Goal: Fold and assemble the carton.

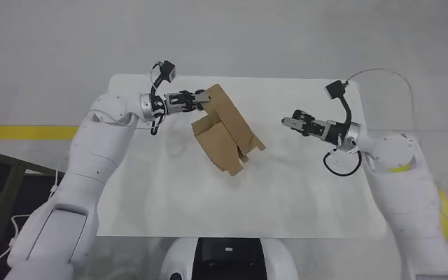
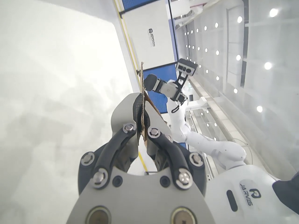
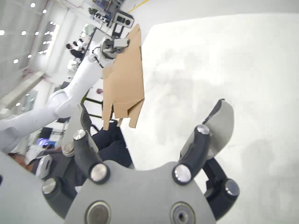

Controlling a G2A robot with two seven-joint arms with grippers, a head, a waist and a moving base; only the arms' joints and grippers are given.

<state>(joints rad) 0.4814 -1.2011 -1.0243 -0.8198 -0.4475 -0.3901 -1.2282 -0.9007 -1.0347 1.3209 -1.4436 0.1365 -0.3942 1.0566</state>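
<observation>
left tool (image 1: 204, 99) pinches the carton (image 1: 225, 133) by one edge, holding it up over the worktop (image 1: 315, 189), likely to free its flaps; right tool (image 1: 286, 122) gapes open, well apart from the carton, seemingly ready to fold

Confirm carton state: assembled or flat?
Not assembled. The carton is mostly flat, flaps loose, pinched at one edge by the left end effector; the right end effector is open, apart.

White table (image 1: 294, 203) on a grey floor (image 1: 231, 35) — a yellow stripe (image 1: 35, 131) off one side
</observation>
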